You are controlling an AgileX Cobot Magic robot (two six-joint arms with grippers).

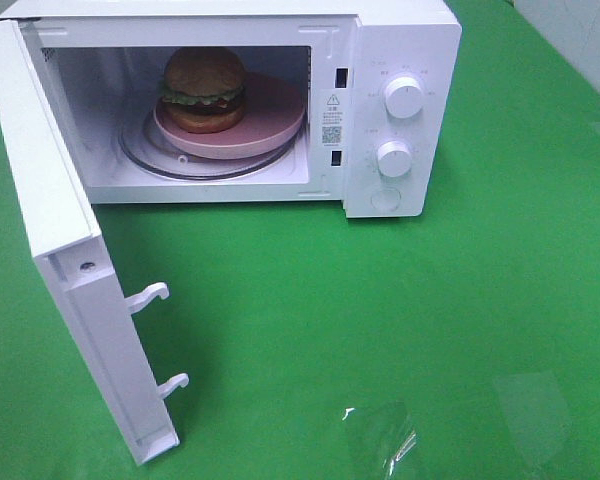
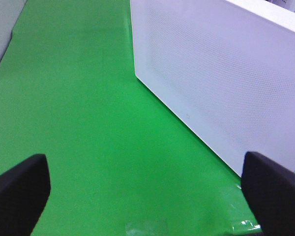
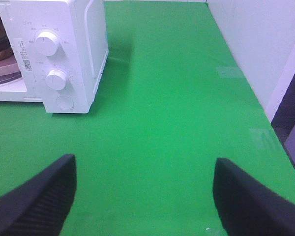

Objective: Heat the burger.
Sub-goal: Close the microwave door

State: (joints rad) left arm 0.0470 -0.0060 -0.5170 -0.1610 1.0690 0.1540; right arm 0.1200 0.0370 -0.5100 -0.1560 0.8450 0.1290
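1. The domed golden-brown burger with the frilly green lettuce edge (image 1: 203, 88) is already inside the boxy white microwave oven (image 1: 400, 40). It sits on a round pink plate (image 1: 275, 125), which rests on the clear glass turntable (image 1: 140, 158). You can count loading as done.
2. The flat white microwave door (image 1: 55, 210) stands wide open, swung out on the left of the high view with both of its latch hooks showing. Closing it looks like your next step.
3. The upper round white knob (image 1: 404, 98) and the lower round white knob (image 1: 393, 158) have nothing touching them, and their settings cannot be read. You will probably have to turn them once the door is shut.
4. Your left gripper (image 2: 146, 196) has its jaws spread wide and holds nothing. It hangs over the green table cover (image 1: 400, 330), near the door's outer face, which seems a fair place to push from.
5. Your right gripper (image 3: 146, 196) is also well spread and empty. It is over the green cover on the knob side and apart from the oven.
6. Neither arm appears in the high view.
7. In my judgement you are roughly halfway: the food is in, and the door and controls remain.
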